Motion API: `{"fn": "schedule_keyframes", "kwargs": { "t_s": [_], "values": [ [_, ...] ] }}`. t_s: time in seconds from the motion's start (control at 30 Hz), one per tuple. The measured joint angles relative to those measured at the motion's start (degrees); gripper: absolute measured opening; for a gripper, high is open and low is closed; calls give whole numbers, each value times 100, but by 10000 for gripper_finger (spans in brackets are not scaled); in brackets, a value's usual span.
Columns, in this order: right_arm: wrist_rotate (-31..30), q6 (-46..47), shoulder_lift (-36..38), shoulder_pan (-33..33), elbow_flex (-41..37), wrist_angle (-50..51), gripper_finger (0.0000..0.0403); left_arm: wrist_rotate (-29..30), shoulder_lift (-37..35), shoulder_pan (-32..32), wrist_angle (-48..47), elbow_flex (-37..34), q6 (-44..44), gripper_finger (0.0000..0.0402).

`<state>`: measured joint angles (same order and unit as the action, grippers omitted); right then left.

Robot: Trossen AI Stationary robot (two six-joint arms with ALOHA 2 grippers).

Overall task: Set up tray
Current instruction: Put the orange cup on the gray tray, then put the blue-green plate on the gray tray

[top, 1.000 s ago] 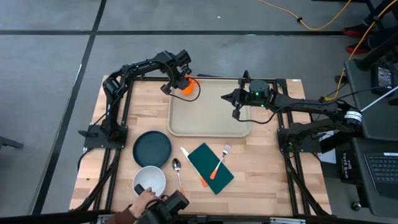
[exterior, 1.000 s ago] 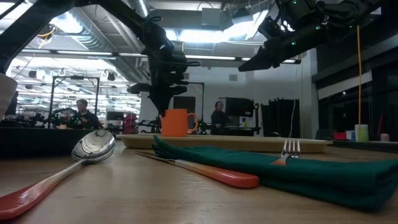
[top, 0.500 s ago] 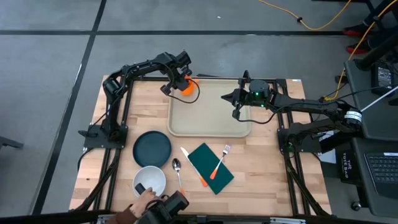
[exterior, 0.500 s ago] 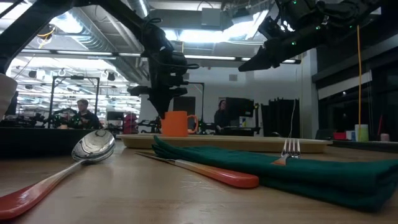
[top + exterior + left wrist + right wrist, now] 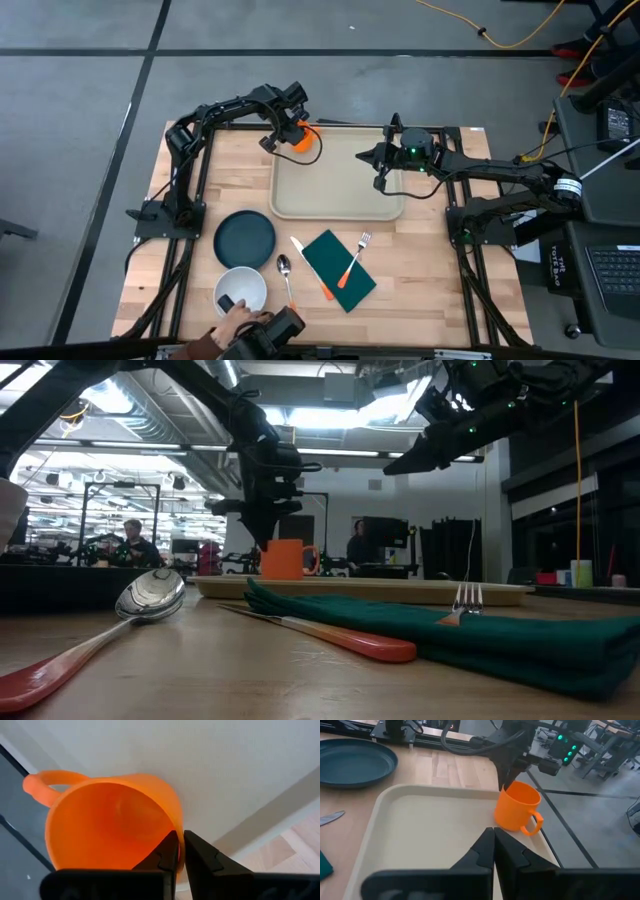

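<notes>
The beige tray (image 5: 340, 190) lies at the table's far middle. An orange mug (image 5: 303, 139) stands upright on the tray's far left corner, also visible in the right wrist view (image 5: 518, 812) and the low view (image 5: 282, 558). My left gripper (image 5: 290, 136) comes down onto the mug's rim and is shut on it. My right gripper (image 5: 362, 156) hovers shut above the tray's far right part, touching nothing; its shut fingers (image 5: 494, 845) point toward the mug. My left gripper pinches the mug's wall at the rim (image 5: 179, 840), on the side opposite the handle (image 5: 42, 785), with one finger (image 5: 167, 854) inside the cup and one (image 5: 200, 855) outside. The fingers come from above, pointing down. The mug stands upright with its base on the tray.
On the near half of the table lie a dark plate (image 5: 244, 238), a white bowl (image 5: 241, 291) with a person's hand (image 5: 225, 325) at it, a spoon (image 5: 285, 272), a knife (image 5: 312, 270), and a fork (image 5: 355, 258) on a green napkin (image 5: 339, 270).
</notes>
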<state>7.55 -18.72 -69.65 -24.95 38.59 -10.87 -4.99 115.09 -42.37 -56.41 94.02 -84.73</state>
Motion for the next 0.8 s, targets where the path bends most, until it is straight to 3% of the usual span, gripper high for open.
{"fn": "schedule_keyframes", "kwargs": {
  "t_s": [0.37, 0.8],
  "values": [
    [0, 0, -7, -2, 0, 2, 11, 21, 0, 0, 271, -2, 147, 31],
    [0, 0, -11, 0, 0, 2, 11, 46, 0, 11, 268, -2, -44, 86]
  ]
}}
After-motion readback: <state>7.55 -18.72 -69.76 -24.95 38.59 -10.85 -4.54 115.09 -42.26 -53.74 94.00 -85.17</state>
